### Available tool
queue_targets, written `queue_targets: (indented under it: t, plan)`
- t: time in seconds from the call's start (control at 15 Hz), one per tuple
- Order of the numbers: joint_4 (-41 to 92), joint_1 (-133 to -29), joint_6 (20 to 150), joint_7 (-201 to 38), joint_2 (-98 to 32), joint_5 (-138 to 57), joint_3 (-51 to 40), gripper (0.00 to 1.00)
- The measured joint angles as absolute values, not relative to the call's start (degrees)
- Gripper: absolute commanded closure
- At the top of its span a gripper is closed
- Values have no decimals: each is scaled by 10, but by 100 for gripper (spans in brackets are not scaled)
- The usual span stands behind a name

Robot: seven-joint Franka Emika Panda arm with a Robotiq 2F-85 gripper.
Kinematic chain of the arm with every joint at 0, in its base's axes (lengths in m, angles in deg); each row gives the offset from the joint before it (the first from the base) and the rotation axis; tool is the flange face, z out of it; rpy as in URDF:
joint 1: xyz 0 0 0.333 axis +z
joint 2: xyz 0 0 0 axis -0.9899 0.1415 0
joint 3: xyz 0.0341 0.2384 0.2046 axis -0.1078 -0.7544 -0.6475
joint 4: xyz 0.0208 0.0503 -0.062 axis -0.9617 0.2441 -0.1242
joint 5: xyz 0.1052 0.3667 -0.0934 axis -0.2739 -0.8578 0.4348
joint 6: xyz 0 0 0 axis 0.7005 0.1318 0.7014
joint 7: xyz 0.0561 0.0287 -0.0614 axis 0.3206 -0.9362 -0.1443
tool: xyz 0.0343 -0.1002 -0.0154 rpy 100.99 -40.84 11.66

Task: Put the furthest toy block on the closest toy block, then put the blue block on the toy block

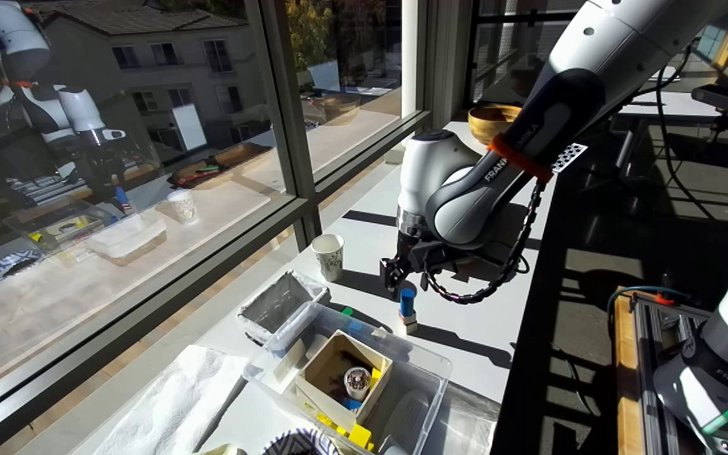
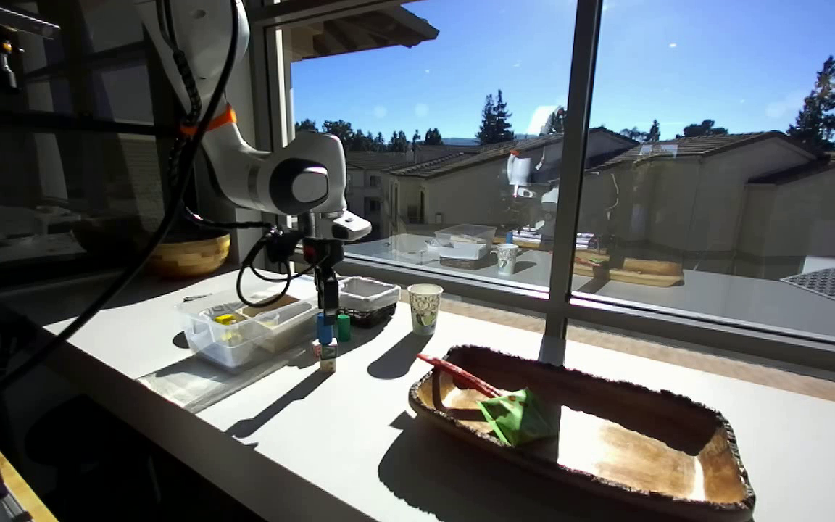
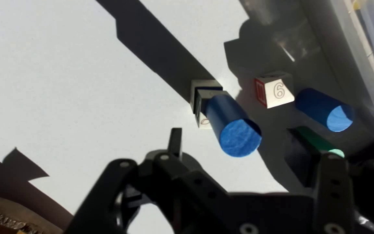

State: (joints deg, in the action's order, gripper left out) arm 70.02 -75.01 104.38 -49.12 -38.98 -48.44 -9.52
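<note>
Centrally, my gripper (image 3: pixel 237 150) hung over the white table (image 2: pixel 316 453) with its two fingers (image 3: pixel 175 141) spread wide; in the wrist view they lay on either side of the blue block (image 3: pixel 235 135), each apart from it. Whether they reached below the top of that block, I could not tell. The blue block stood upright on the upper toy block (image 2: pixel 328 349), which rested on the lower toy block (image 2: pixel 327 366), the three stacked one above another in both exterior views. Near these I saw a loose toy block (image 3: pixel 276 91), a 6 legible on one face; just beside it was a second blue block (image 3: pixel 323 110), and near that a green block (image 2: pixel 343 328), partly hidden by my finger in the wrist view. A lined basket (image 2: pixel 372 303) and a clear bin (image 2: pixel 222 354) holding yellow pieces (image 2: pixel 225 319) stood near this group. In an exterior view, a paper cup (image 2: pixel 425 310) stood near the window (image 2: pixel 571 217), and a wooden tray (image 2: pixel 635 444) held a green packet (image 2: pixel 520 419) and a red stick (image 2: pixel 462 374). Both exterior views included a wooden bowl (image 1: pixel 487 129).
</note>
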Motion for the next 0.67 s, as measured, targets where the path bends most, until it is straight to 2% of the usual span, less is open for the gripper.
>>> queue_targets:
  t: [0.4, 0.67]
  plan:
    - [691, -747, 1020, -490, -396, -472, -95, 0]
    - [661, -734, 911, -490, -423, -423, -103, 0]
